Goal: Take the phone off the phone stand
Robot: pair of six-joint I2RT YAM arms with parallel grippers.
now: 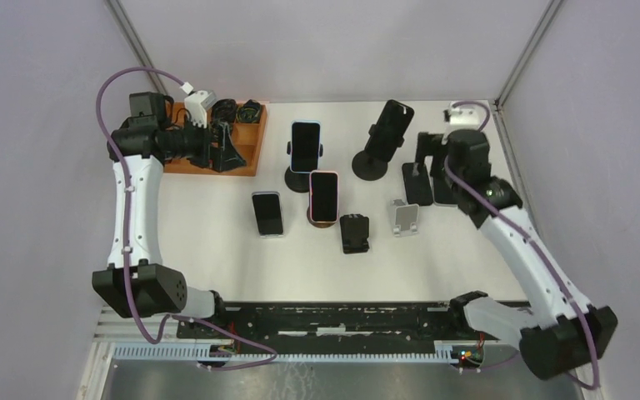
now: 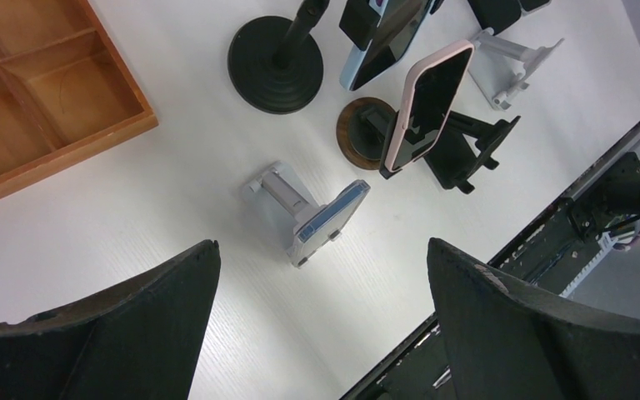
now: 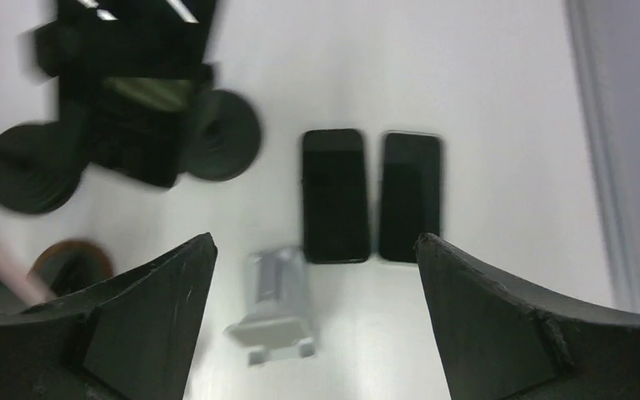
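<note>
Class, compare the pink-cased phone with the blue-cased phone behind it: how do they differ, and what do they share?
The pink phone rests on a brown round base; the blue phone on a black round base. The pink phone stands in front, the blue phone farther back. Both are propped up, screens dark.

White table stands between pale lilac walls; metal posts mark the far corners; light falls evenly.
</note>
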